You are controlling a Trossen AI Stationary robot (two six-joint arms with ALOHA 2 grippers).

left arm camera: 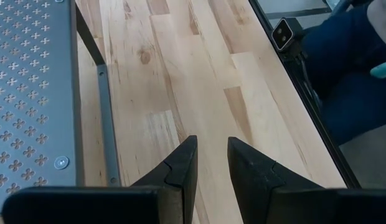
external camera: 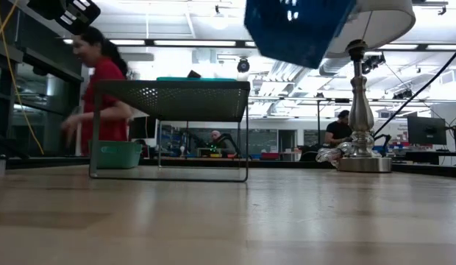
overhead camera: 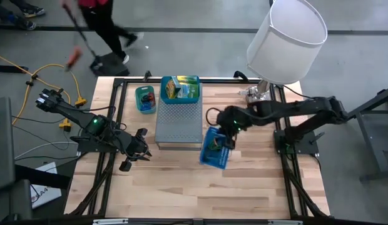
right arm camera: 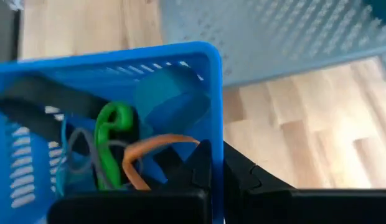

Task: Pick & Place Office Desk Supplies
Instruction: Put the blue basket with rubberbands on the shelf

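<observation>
- Nearest the front edge of the wooden table (overhead camera: 181, 181), we saw bare pale planks with visible grain and knots.
- The left gripper (overhead camera: 141, 147) hovered over the left half of the table, just beside the front left corner of the grey perforated metal stand (overhead camera: 179, 122); its two dark wedge-shaped fingers (left arm camera: 180, 171) stood partly apart with nothing between them.
- The right gripper (overhead camera: 226, 131) was clamped shut on the rim of a blue plastic basket (overhead camera: 215, 149), one finger inside the slotted wall and one outside.
- That blue basket hung tilted in the air, clear of the tabletop, just off the stand's front right corner.
- Inside it we made out a green loop-shaped piece (right arm camera: 112, 140), an orange rubber band (right arm camera: 152, 152) and a round blue item (right arm camera: 171, 102); thin grey bands lay tangled beside them, and we could not tell more.
- The stand was a flat metal shelf punched with small flower-like holes, on thin legs, near the middle of the table.
- On its far end sat a second blue basket (overhead camera: 180, 89) holding yellow-green printed packets (overhead camera: 177, 86).
- A small green bin (overhead camera: 145, 99) stood on the table left of the stand, toward the far edge.
- At the far right corner stood a lamp (overhead camera: 285, 37) with a smooth white shade on a silvery turned base.
- Beyond the table, a person in a red top (external camera: 103, 88) was passing.
</observation>
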